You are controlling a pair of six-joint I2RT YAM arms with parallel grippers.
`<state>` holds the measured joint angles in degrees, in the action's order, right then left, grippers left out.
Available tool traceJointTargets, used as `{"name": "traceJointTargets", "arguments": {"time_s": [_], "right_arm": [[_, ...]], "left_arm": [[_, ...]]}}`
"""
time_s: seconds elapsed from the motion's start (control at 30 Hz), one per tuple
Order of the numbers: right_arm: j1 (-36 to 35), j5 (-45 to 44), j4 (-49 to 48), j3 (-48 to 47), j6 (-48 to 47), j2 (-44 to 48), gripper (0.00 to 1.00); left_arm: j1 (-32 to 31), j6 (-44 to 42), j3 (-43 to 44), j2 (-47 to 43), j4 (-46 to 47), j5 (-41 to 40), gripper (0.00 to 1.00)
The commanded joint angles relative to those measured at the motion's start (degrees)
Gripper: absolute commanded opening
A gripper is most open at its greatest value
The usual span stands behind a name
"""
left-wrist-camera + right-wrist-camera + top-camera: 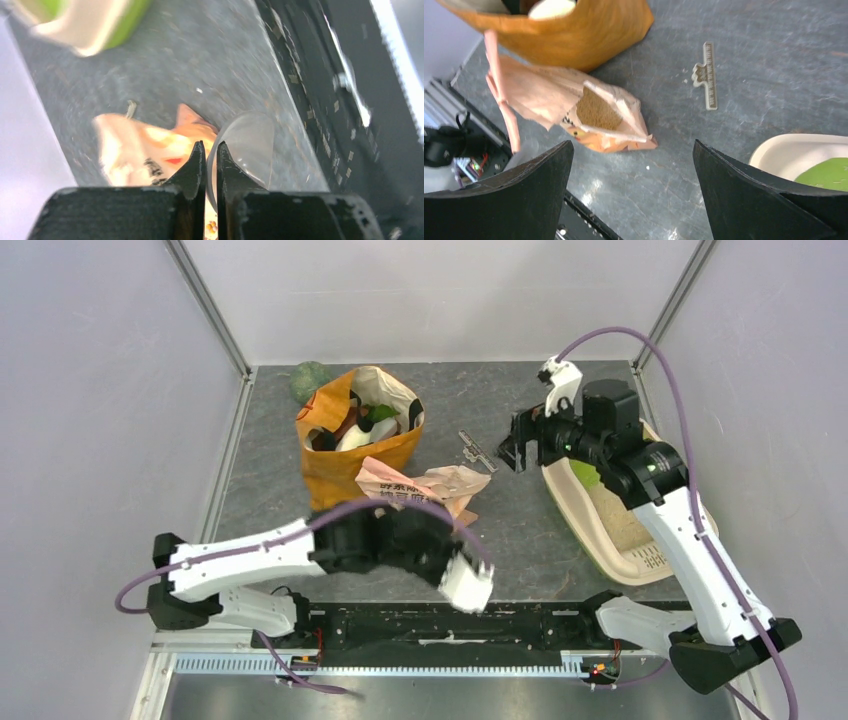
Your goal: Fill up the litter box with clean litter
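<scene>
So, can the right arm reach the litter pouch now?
Probably yes: its open claw hangs facing the pouch, with only bare table between; the left arm sits at the pouch's near end.

Illegible dark print on litter bag (425,488)

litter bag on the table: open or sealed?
Open. In the right wrist view the bag stands upright with its mouth gaping, and litter shows inside.
</scene>
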<state>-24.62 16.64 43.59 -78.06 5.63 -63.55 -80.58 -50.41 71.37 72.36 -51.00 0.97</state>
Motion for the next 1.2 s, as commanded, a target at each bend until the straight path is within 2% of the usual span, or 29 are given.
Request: {"name": "traceJointTargets", "arguments": {"time_s": [0.0,0.07,0.13,0.27,0.33,0.43,0.6,0.73,0.87,1.03,1.17], "right_arm": [[3.35,-2.27,-3.98,-7.85,5.54,0.83,0.97],[5.22,-1.35,-5.18,-8.16,9.16,1.14,0.97],[6.14,0.98,-9.27,-5.56,13.39,3.19,0.97],[6.17,9.22,-24.31,3.16,19.03,8.88,0.97],[6.21,12.8,-31.97,5.42,22.84,9.49,0.97],[6.17,17.5,-38.81,4.94,28.41,6.82,0.97],[6.23,19.4,-49.27,3.03,36.46,2.49,0.97],[6.17,18.96,-55.06,-0.45,43.36,-1.5,0.97],[6.17,20.95,-62.74,-3.72,52.87,-6.28,0.94],[4.99,20.97,-62.05,-5.94,54.04,-8.17,0.87],[3.42,20.64,-61.26,-5.61,54.5,-8.85,0.76]], "left_arm": [[11.62,29.15,18.32,-0.17,5.16,9.78,0.02],[17.35,40.32,23.1,-0.27,10.86,9.16,0.02],[19.44,47.47,26.0,-1.09,15.99,3.7,0.02],[22.09,60.67,30.53,-2.14,24.66,-17.32,0.02],[27.21,68.29,33.76,-1.5,25.89,-17.64,0.02],[34.63,80.85,36.34,-1.09,28.78,-13.74,0.02],[44.56,103.31,28.57,-4.22,35.95,-14.6,0.02],[51.25,117.31,24.46,-4.0,36.59,-9.5,0.02],[52.53,121.31,22.2,-3.47,38.06,-6.98,0.02],[53.23,124.35,21.44,-2.95,37.74,-5.79,0.02],[53.24,126.11,21.61,-2.25,36.79,-5.21,0.02]]}}
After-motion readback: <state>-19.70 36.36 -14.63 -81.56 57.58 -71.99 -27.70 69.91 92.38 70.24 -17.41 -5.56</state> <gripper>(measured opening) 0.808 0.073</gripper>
